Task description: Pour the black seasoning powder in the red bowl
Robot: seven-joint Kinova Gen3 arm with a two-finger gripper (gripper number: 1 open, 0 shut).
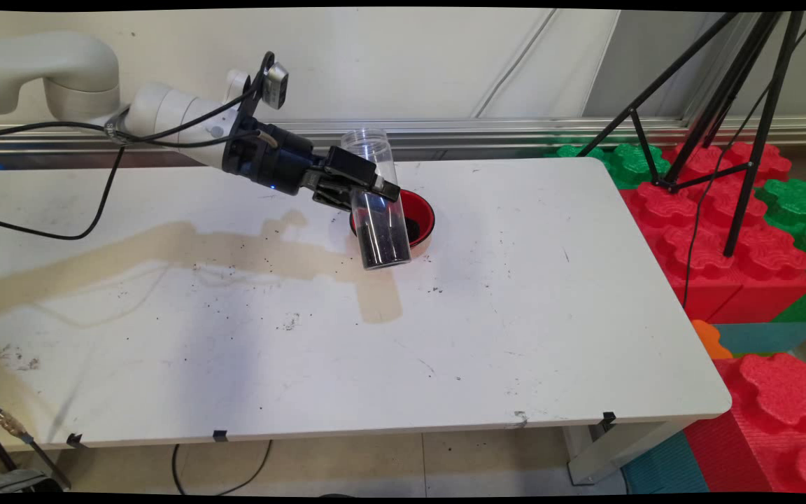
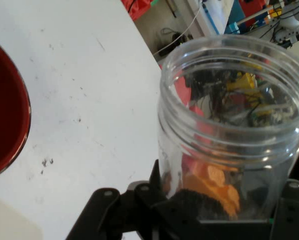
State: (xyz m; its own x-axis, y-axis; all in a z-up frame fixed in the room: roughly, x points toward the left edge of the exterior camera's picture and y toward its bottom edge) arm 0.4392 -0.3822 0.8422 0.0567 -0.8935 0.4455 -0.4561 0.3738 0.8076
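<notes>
My gripper (image 1: 364, 187) is shut on a clear plastic jar (image 1: 377, 201), held above the table and leaning slightly, mouth up. Dark grains fill the jar's lower half (image 1: 383, 238). Just behind the jar sits a red bowl (image 1: 421, 210) with a black outside and some dark grains inside. In the hand view the jar (image 2: 232, 125) fills the right side, its open rim near the camera, with the fingers (image 2: 154, 192) clamped at its sides. The red bowl's edge (image 2: 9, 125) shows at the left.
Dark crumbs are scattered over the white table (image 1: 515, 315), and the arm's shadow (image 1: 186, 248) runs across its left half. Red and green foam blocks (image 1: 739, 231) and a black tripod (image 1: 725, 105) stand off the right edge. A black cable (image 1: 95, 217) hangs from the arm.
</notes>
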